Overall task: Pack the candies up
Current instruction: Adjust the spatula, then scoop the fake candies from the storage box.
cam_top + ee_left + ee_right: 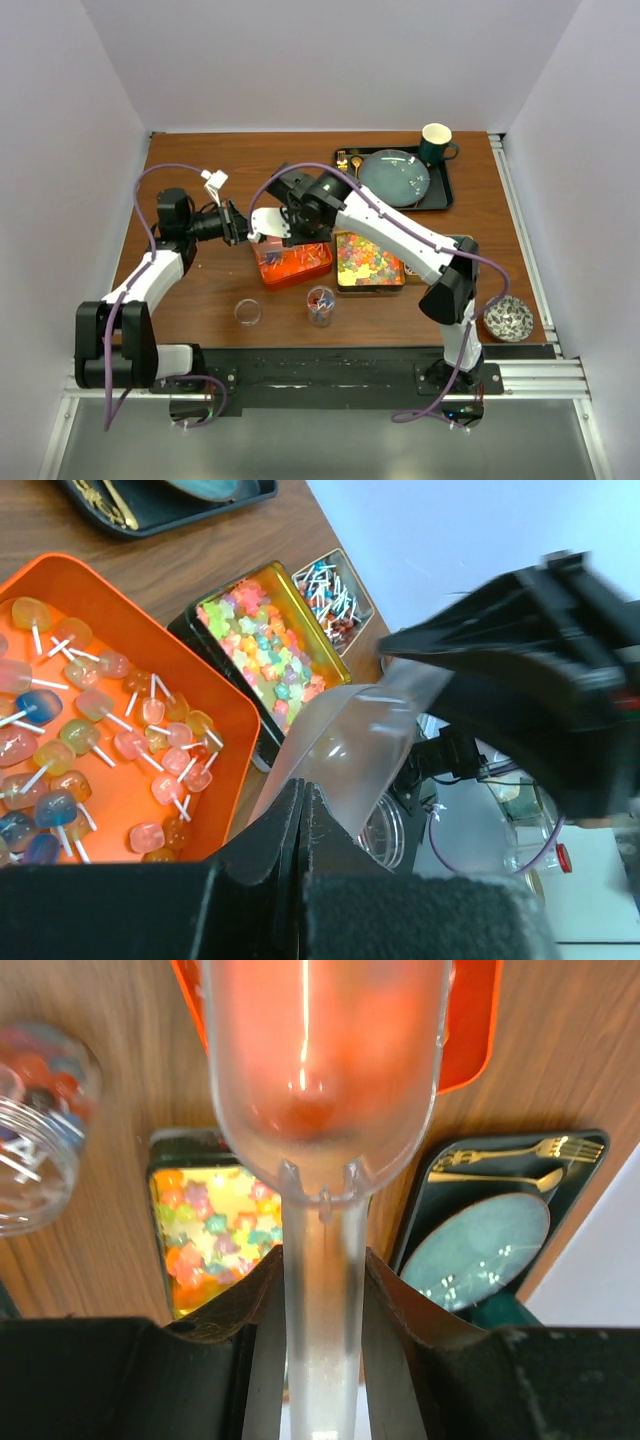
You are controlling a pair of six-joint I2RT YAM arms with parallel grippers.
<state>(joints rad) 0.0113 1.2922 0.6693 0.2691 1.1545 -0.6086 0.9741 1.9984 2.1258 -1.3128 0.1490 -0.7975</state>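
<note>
Lollipop candies fill an orange tray [292, 264] [200, 685]. Beside it, a gold tin [369, 262] [300, 600] [215, 1240] holds small star-shaped candies in mixed colours. Lollipops with white sticks sit in a clear jar [321, 304] [35, 1110]. My right gripper [322, 1260] [283, 222] is shut on the handle of a clear plastic scoop [325, 1060] [350, 740], which hangs above the orange tray. The scoop glows orange; I cannot tell whether it holds anything. My left gripper [301, 785] [240, 225] is shut, its tips right at the scoop's front lip. No plastic shows between the fingers.
A clear round lid [247, 312] lies near the front edge. At the back right, a black tray [447, 195] carries a blue plate [394, 177], gold cutlery [349, 162] and a dark mug [436, 144]. A patterned bowl [508, 318] stands at the front right.
</note>
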